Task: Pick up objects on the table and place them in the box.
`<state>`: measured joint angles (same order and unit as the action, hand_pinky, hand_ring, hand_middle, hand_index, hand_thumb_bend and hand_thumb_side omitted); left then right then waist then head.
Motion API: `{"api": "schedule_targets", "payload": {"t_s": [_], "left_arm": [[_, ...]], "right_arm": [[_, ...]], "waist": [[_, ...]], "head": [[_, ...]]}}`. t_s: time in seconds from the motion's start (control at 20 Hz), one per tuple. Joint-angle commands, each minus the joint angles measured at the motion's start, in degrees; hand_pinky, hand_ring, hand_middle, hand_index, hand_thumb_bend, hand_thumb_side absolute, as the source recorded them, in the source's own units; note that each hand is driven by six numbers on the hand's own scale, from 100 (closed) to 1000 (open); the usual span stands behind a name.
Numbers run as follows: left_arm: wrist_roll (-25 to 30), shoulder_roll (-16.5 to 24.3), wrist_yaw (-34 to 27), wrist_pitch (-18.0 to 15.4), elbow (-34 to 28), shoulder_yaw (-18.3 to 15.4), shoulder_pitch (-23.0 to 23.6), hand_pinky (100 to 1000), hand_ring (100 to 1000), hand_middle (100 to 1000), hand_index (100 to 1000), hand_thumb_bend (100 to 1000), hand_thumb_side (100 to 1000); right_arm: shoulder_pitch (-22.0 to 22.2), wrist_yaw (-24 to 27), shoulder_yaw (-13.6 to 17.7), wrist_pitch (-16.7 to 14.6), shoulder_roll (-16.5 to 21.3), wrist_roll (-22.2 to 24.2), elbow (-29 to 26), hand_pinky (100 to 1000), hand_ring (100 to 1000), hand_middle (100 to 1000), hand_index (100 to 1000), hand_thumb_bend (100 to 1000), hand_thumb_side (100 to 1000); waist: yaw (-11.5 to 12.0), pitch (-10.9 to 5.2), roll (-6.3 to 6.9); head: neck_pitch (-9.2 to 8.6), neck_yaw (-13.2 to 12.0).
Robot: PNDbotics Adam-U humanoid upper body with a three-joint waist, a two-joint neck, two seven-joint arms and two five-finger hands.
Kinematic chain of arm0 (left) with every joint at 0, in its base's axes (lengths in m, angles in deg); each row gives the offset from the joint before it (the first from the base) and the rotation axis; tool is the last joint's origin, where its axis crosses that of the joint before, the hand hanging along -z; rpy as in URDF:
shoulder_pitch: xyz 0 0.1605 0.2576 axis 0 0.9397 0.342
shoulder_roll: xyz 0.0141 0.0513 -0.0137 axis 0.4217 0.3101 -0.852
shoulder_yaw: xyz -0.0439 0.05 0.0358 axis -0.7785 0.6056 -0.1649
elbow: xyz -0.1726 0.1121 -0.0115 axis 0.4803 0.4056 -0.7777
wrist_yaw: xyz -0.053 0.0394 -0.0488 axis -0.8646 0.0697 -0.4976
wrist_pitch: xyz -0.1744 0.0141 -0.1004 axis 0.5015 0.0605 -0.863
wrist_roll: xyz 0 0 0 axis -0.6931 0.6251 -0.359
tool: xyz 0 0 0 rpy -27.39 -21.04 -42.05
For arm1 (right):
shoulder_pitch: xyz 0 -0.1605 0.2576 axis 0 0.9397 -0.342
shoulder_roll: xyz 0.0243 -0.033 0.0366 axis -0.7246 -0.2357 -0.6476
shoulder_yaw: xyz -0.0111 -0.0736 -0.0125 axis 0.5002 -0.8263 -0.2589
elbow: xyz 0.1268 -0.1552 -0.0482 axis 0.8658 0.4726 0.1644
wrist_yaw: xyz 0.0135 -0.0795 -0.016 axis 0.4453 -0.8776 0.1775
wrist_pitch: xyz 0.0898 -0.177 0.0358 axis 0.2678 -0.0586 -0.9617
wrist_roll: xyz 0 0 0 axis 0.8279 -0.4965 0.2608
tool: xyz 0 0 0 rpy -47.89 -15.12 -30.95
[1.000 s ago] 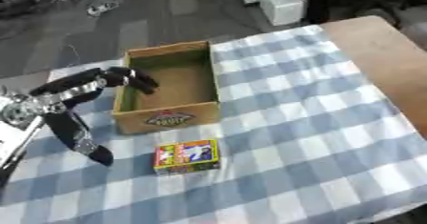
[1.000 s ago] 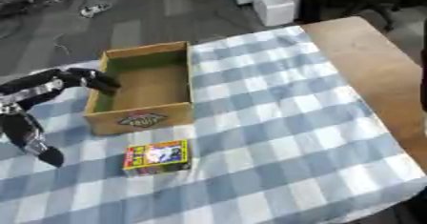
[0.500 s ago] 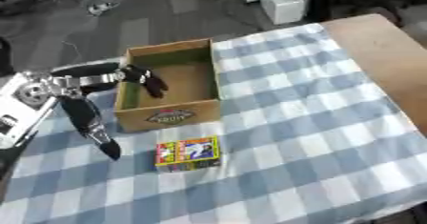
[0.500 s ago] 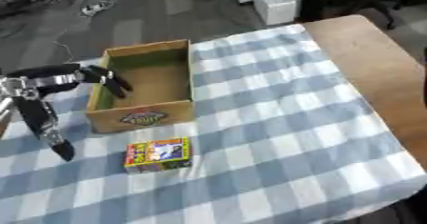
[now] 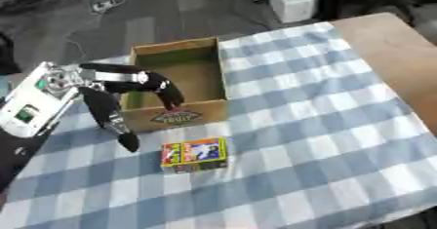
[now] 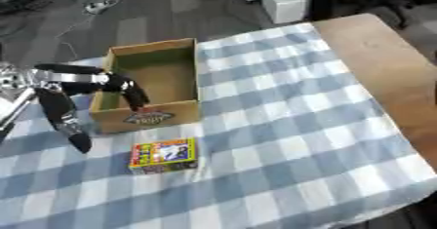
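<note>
One hand is in view, the left hand (image 5: 102,89), its fingers (image 5: 162,89) spread and released, holding nothing: the upper ones arch over the near-left corner of the cardboard box (image 5: 184,77), while the lower one points down toward the checked tabletop (image 5: 307,125). The colourful packet (image 5: 194,153) lies flat on the cloth just in front of the box, below and to the right of those fingers, its long axis running left to right. It looks like a small rectangular carton, yellow-edged with blue and red print. The right hand shows nowhere, so the left is plainly the nearer.
</note>
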<state>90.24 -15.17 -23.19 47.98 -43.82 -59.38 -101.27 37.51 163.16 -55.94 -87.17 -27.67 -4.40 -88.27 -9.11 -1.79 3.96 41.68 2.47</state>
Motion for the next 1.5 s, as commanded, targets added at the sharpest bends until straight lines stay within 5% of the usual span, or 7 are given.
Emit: {"api": "schedule_targets", "payload": {"t_s": [0.05,0.5,1.2,1.5], "left_arm": [[0.0,0.3,-1.0,0.5,-0.7,-0.1,-1.7,942,764,761,798,904,523],[1.8,-1.0,-0.6,1.6,1.0,1.2,-3.7,916,767,777,801,903,508],[2.0,-3.0,2.5,9.4,1.8,2.9,-4.5,983,836,789,859,910,470],[2.0,-3.5,3.4,10.8,1.9,3.4,-4.6,985,838,793,859,1000,448]], "right_arm": [[-0.4,0.0,0.3,-0.1,1.2,0.4,-0.7,360,315,363,578,100,1000],[-0.6,0.6,0.3,0.0,1.2,0.5,-0.7,361,317,364,578,100,1000],[-0.8,1.0,0.4,0.3,1.3,0.4,-0.7,362,317,364,577,100,1000],[-0.9,1.2,0.4,0.4,1.3,0.3,-0.7,363,318,364,577,100,1000]], "waist": [[-0.1,-0.68,-0.35],[-0.4,-0.76,-0.32],[-0.8,-0.86,-0.32],[-0.9,-0.87,-0.3]], "head": [[-0.28,-0.4],[-0.07,-0.6],[-0.13,-0.7],[-0.04,-0.8]]}}
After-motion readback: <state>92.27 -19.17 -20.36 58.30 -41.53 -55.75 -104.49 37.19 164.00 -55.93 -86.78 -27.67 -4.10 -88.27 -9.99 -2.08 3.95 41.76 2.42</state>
